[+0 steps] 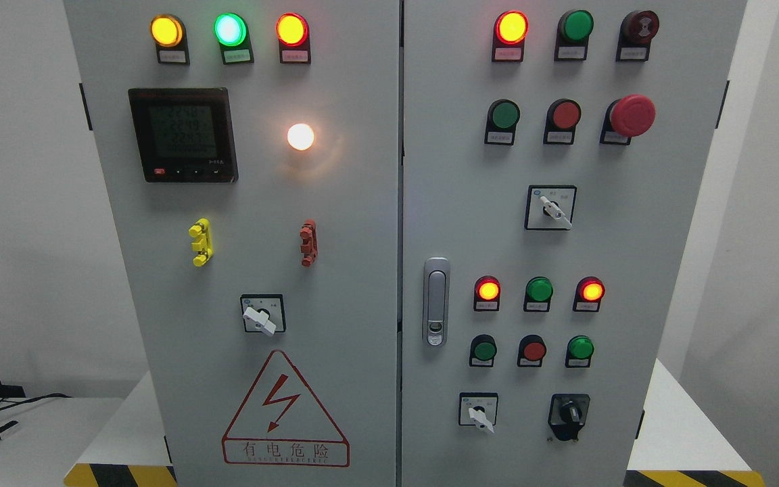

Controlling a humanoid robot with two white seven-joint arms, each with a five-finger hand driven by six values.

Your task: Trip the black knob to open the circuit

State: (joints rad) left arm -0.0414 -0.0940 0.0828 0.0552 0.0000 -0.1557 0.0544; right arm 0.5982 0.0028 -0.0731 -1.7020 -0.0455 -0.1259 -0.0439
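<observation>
Head view, foreground: hazard-striped base edge [119, 475] and the white platform [687, 433] under the cabinet [335, 203] lie nearest you.
Robot hands: neither the left nor the right hand shows in the picture, so you cannot tell whether either is released, clenched or grasping.
Task item: black knob [569, 411] sits low on the right door, at its bottom right, just right of a white-handled selector [479, 412].
Knob state: you see its pointer roughly upright; the markings around it are too small to read.
Neighbours to avoid: green button [579, 348] and red button [533, 350] stand in the row above the knob; door latch [436, 301] lies well to its left.
Indicators: lamps are lit on both doors, including the white lamp [300, 136] beside the meter [182, 134], which suggests the circuit is live.
Progress, as judged: the knob appears untouched; the right hand is already moving, out of view.
Advice: bring one hand in low towards the knob, square to the door. Pinch the raised grip only, then turn it firmly to its stop.
Risk: a wide hand may brush the white-handled selector or the buttons above.
</observation>
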